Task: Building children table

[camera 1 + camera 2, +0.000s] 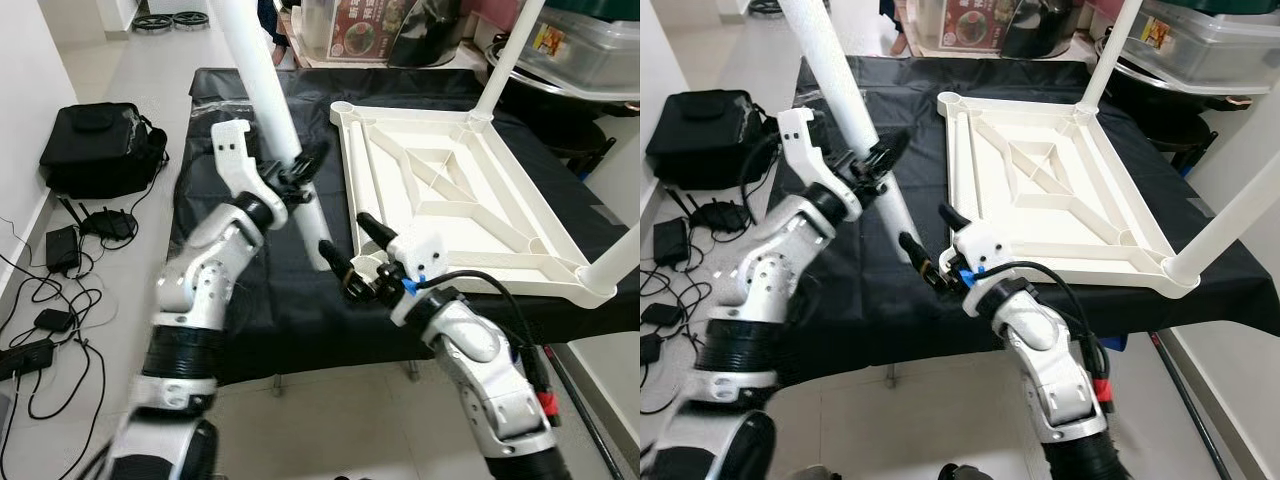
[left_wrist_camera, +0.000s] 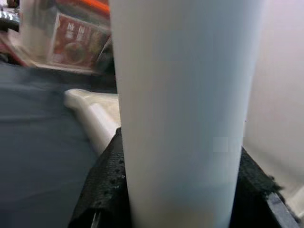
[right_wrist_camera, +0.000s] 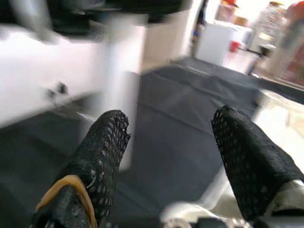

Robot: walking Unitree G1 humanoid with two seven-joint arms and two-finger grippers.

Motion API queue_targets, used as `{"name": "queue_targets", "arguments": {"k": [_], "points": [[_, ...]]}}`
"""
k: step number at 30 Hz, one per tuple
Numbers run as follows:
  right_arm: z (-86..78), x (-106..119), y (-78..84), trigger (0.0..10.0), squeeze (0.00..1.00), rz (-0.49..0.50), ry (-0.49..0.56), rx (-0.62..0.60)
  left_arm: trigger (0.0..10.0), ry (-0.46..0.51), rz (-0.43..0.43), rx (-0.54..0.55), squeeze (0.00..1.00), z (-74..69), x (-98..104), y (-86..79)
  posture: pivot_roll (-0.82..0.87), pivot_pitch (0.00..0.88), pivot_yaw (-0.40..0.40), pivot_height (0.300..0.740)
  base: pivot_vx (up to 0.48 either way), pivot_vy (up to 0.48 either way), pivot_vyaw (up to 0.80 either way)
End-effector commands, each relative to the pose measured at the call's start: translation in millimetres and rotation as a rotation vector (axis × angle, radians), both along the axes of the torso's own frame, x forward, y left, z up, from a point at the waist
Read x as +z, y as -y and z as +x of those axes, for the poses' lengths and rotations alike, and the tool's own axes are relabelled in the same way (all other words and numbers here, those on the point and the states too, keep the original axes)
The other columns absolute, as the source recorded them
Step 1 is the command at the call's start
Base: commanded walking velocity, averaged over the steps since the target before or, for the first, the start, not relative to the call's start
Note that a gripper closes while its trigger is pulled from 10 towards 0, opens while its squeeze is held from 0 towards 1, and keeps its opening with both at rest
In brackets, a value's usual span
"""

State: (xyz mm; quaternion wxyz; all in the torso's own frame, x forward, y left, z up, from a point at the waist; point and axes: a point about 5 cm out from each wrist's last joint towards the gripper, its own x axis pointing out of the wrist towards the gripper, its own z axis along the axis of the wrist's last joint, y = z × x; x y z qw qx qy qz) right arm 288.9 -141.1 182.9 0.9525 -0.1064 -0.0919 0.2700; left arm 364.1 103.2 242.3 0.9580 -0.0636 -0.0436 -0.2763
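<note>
An upside-down white tabletop (image 1: 450, 190) lies on the black-covered table (image 1: 250, 310). White legs stand in its far right corner (image 1: 503, 60) and its near right corner (image 1: 622, 262). My left gripper (image 1: 300, 172) is shut on a long loose white leg (image 1: 262, 90). That leg slants, with its lower end (image 1: 316, 250) down on the cloth just left of the tabletop. In the left wrist view the leg (image 2: 183, 109) sits between the black fingers (image 2: 102, 190). My right gripper (image 1: 345, 240) is open close beside the leg's lower end, its fingers (image 3: 99, 156) holding nothing.
On the floor to the left lie a black bag (image 1: 100, 145), chargers and cables (image 1: 60, 250). Boxes and containers (image 1: 370, 30) crowd the back edge. A clear plastic bin (image 1: 590, 50) stands at the right. Tiled floor (image 1: 320, 420) lies before the table.
</note>
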Motion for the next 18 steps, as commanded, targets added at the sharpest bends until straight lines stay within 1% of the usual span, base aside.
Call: {"name": "queue_targets", "arguments": {"k": [1,3,4,5,6,7,8,9,10,11,12,13,14,15,17,18], "points": [[10.1,4.8,28.7,10.0,0.0,-0.014,0.015,-0.136,10.0,0.038,0.19,0.014,0.0,7.5,-4.0,-3.0,0.07,0.075,-0.068,0.74,0.0,0.0,0.0],[10.1,4.8,28.7,10.0,0.0,-0.014,0.015,-0.136,10.0,0.038,0.19,0.014,0.0,7.5,-4.0,-3.0,0.07,0.075,-0.068,0.74,0.0,0.0,0.0],[17.0,13.2,44.1,10.0,0.0,-0.052,0.058,-0.213,10.0,0.047,0.323,0.036,0.0,13.9,-6.6,-11.0,0.07,0.072,-0.06,0.74,0.0,0.0,0.0],[23.3,25.1,58.6,10.0,0.0,-0.132,0.124,-0.285,10.0,0.061,0.479,0.076,0.0,21.0,-10.0,-20.9,0.07,0.069,-0.057,0.74,0.0,0.0,0.0],[23.3,25.1,58.6,10.0,0.0,-0.132,0.124,-0.285,10.0,0.061,0.479,0.076,0.0,21.0,-10.0,-20.9,0.07,0.069,-0.057,0.74,0.0,0.0,0.0],[26.6,33.5,67.0,10.0,0.0,-0.189,0.171,-0.328,10.0,0.069,0.577,0.1,0.0,25.1,-12.0,-27.9,0.07,0.069,-0.057,0.74,0.0,0.0,0.0],[29.2,44.4,71.6,10.0,0.0,-0.259,0.227,-0.337,10.0,0.095,0.705,0.137,0.0,29.2,-12.6,-36.9,0.07,0.069,-0.052,0.74,0.0,0.0,0.0],[32.3,52.5,73.7,10.0,0.0,-0.325,0.255,-0.343,10.0,0.125,0.814,0.181,0.0,32.9,-11.1,-45.1,0.07,0.07,-0.054,0.74,0.0,0.0,0.0],[32.3,52.5,73.7,10.0,0.0,-0.325,0.255,-0.343,10.0,0.125,0.814,0.181,0.0,32.9,-11.1,-45.1,0.07,0.07,-0.054,0.74,0.0,0.0,0.0],[34.2,60.2,72.3,10.0,0.0,-0.396,0.289,-0.33,10.0,0.142,0.904,0.205,0.0,35.3,-9.8,-51.7,0.07,0.072,-0.051,0.74,0.0,0.0,0.0],[34.2,60.2,72.3,10.0,0.0,-0.396,0.289,-0.33,10.0,0.142,0.904,0.205,0.0,35.3,-9.8,-51.7,0.07,0.072,-0.051,0.74,0.0,0.0,0.0],[35.5,70.9,69.5,10.0,0.0,-0.478,0.331,-0.314,10.0,0.167,1.02,0.23,0.0,38.6,-7.5,-60.0,0.07,0.072,-0.051,0.74,0.0,0.0,0.0],[35.5,70.9,69.5,10.0,0.0,-0.478,0.331,-0.314,10.0,0.167,1.02,0.23,0.0,38.6,-7.5,-60.0,0.07,0.072,-0.051,0.74,0.0,0.0,0.0],[35.5,74.2,68.1,10.0,0.0,-0.495,0.347,-0.309,10.0,0.175,1.052,0.236,0.0,39.3,-6.8,-61.9,0.07,0.072,-0.051,0.74,0.0,0.0,0.0],[35.5,74.2,68.1,10.0,0.0,-0.495,0.347,-0.309,10.0,0.175,1.052,0.236,0.0,39.3,-6.8,-61.9,0.07,0.072,-0.051,0.74,0.0,0.0,0.0],[35.5,79.7,64.9,10.0,0.0,-0.544,0.391,-0.304,10.0,0.186,1.115,0.218,0.0,39.8,-7.3,-63.6,0.07,0.082,-0.049,0.74,0.0,0.0,0.0]]}}
